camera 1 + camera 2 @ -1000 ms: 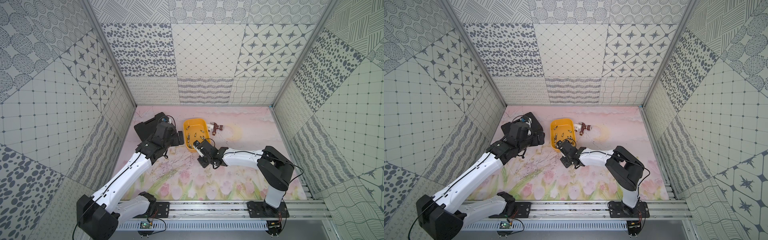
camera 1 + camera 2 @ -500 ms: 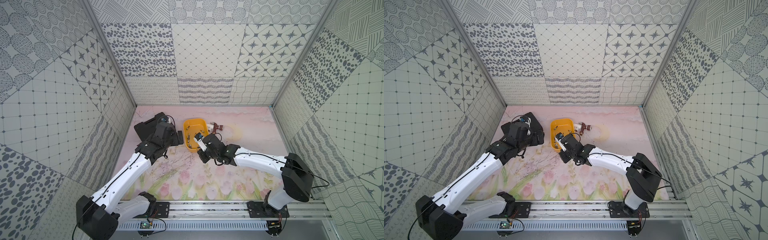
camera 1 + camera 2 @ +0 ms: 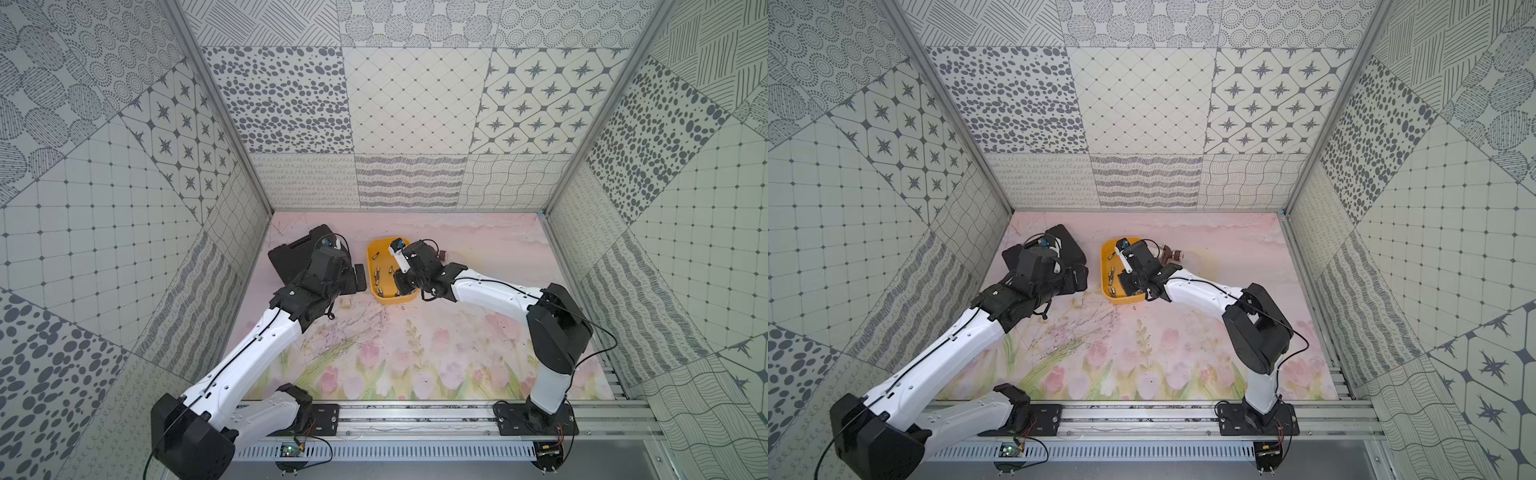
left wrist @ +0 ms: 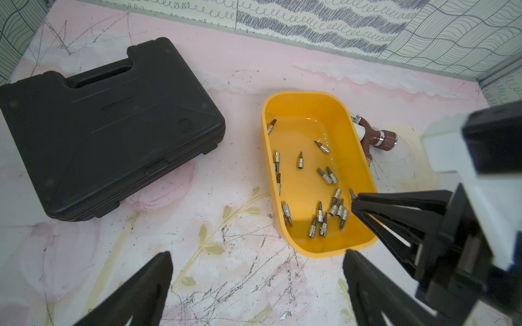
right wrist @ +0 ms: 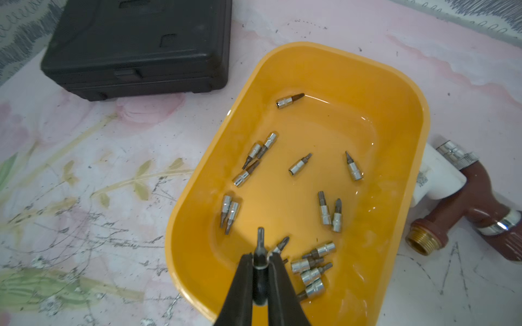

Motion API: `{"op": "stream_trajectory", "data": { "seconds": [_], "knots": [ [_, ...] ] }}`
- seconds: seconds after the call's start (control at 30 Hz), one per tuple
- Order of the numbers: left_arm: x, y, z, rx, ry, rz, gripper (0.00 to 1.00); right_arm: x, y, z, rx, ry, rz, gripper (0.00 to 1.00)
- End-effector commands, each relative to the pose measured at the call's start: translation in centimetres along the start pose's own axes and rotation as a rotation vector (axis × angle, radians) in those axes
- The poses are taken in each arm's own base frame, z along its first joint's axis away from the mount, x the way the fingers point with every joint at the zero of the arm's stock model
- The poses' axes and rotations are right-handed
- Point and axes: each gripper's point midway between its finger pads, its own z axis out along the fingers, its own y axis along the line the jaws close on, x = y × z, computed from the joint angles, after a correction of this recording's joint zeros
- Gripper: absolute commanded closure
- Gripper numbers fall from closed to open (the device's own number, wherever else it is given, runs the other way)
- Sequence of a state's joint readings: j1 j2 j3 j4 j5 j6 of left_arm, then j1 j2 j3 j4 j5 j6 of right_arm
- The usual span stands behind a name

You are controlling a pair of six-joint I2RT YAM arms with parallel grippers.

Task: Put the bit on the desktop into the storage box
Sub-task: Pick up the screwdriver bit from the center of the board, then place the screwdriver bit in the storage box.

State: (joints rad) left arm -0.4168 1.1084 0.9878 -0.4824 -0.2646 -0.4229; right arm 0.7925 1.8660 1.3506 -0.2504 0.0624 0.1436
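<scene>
The bit (image 5: pixel 260 242) is in the right wrist view, pinched between the tips of the right gripper (image 5: pixel 260 258). Its dark point pokes out past the tips, over the inside of the yellow storage box (image 5: pixel 333 53), close to one short end. A bunch of loose bits (image 5: pixel 324 211) are already scattered on the box floor. A brown tap fitting (image 5: pixel 477 197) lies just beside the box, and the black tool case (image 5: pixel 135 42) sits a little way off on the desktop (image 5: pixel 84 158).

In the left wrist view the left gripper (image 4: pixel 257 254) is spread wide over bare desktop with nothing between its fingers. The right gripper's closed tips reach in over the box's long wall, and the bit's tip is just visible.

In both top views the box (image 3: pixel 374 257) (image 3: pixel 1106 259) sits toward the back of the desktop, with the tool case (image 3: pixel 291 255) (image 3: pixel 1069 245) off to its side. The right arm's wrist hangs over the box and the left arm is parked between box and case. The bit itself is too small to make out from up there.
</scene>
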Motion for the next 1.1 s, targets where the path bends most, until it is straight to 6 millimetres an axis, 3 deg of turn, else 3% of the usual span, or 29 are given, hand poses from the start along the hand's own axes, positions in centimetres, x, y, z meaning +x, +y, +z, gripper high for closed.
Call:
{"op": "stream_trajectory", "data": {
  "seconds": [0.0,0.27,0.53,0.9,1.07],
  "knots": [
    [-0.3,-0.1,0.1,0.007,-0.011,-0.021,0.01,-2.0,-1.2,1.9,0.050,-0.040,-0.032,0.90],
    [-0.1,0.0,0.2,0.005,-0.007,-0.022,0.01,-3.2,-3.0,6.1,0.116,-0.031,-0.066,0.90],
    [-0.1,0.0,0.3,0.008,-0.008,-0.027,0.01,-4.1,-4.4,8.8,0.189,-0.010,-0.116,0.89],
    [0.0,0.1,0.4,0.004,-0.007,-0.026,0.01,-4.2,-5.2,9.7,0.212,0.001,-0.129,0.86],
    [0.1,0.0,0.5,0.004,-0.002,-0.027,0.01,-4.0,-5.6,9.6,0.226,0.011,-0.134,0.80]
  ]
}}
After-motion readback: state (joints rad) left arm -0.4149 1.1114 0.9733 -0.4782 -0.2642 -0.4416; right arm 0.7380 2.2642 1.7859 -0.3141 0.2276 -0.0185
